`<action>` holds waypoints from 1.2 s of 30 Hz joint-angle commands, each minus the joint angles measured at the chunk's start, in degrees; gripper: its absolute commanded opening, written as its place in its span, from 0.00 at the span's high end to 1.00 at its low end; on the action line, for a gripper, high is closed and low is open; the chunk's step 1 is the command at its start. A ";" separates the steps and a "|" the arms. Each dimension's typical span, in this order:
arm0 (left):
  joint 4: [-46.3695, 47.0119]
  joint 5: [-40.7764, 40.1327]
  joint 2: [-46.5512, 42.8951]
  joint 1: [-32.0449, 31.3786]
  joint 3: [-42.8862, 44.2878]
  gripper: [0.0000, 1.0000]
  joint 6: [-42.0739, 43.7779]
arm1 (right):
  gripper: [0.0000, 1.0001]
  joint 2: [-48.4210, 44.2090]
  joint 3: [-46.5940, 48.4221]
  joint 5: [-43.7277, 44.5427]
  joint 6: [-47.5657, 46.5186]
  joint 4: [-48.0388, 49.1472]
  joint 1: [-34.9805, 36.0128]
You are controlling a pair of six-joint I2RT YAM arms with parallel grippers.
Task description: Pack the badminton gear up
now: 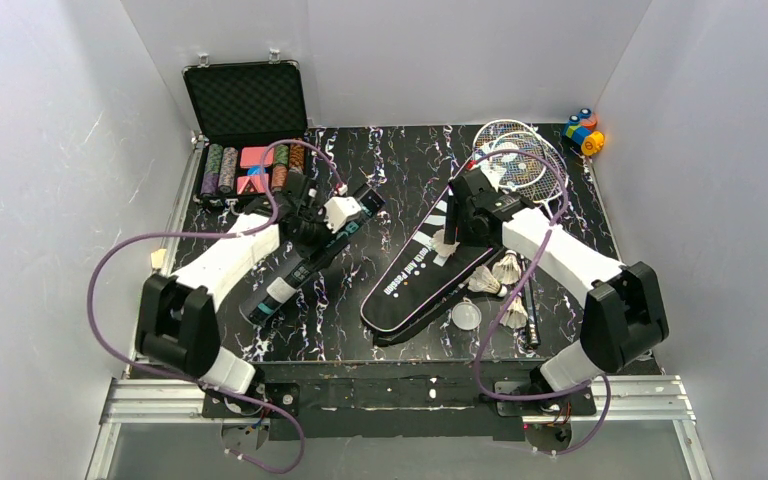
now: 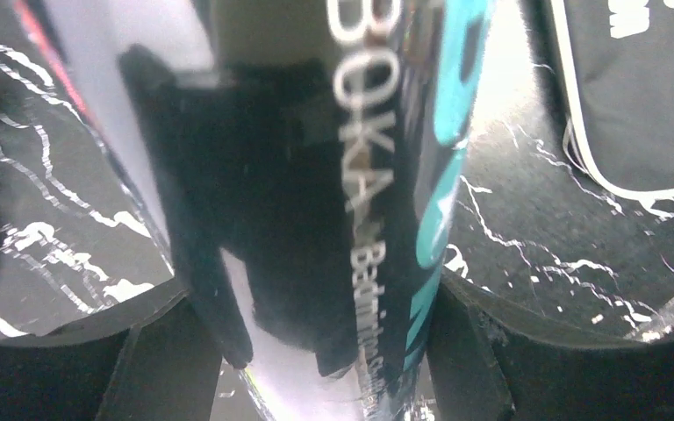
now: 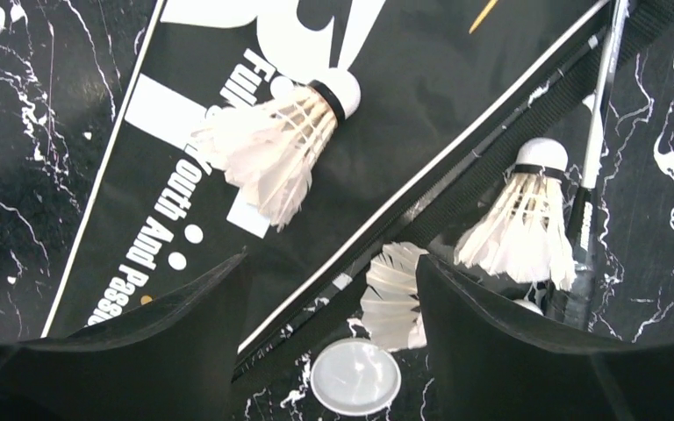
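the dark tube (image 1: 295, 268) lies slanted on the left of the table (image 1: 390, 150). the left gripper (image 2: 316, 303) straddles it; whether it pinches cannot be told. to the right, the bag (image 1: 430, 270) carries one shuttlecock (image 3: 276, 145) below the spread right gripper (image 3: 332, 261). other shuttlecocks (image 3: 527, 219) crowd the bag's right edge, and the poker chip case (image 1: 245, 150) stands behind the tube.

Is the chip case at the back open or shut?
Open: the case lid stands upright, and the chips inside show.
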 commanded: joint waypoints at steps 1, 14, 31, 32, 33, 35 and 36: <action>-6.82 1.50 -8.20 -0.16 0.17 0.61 2.47 | 0.25 2.61 3.26 1.77 -1.64 4.14 0.33; -8.25 4.29 -16.86 -0.23 -3.69 0.63 -0.34 | 0.45 7.97 2.94 0.49 -1.93 7.16 0.33; -2.31 1.55 -25.26 -8.26 -12.93 0.88 6.18 | 0.99 -1.59 -0.27 1.26 -2.17 4.92 0.33; -1.96 1.66 -26.62 -8.50 -13.89 0.89 7.77 | 0.99 -3.53 -0.62 0.44 -2.31 4.43 0.32; -1.64 1.92 -28.56 -8.56 -14.97 0.90 9.38 | 0.99 -5.38 -0.95 -0.89 -2.40 3.85 0.33; -0.20 2.11 -32.05 -8.61 -16.51 0.93 12.25 | 0.99 -9.95 -2.09 -4.74 -2.28 3.03 0.33; 1.03 2.15 -32.99 -8.65 -17.66 0.94 13.62 | 0.99 -12.40 -2.92 -7.66 -2.22 2.79 0.33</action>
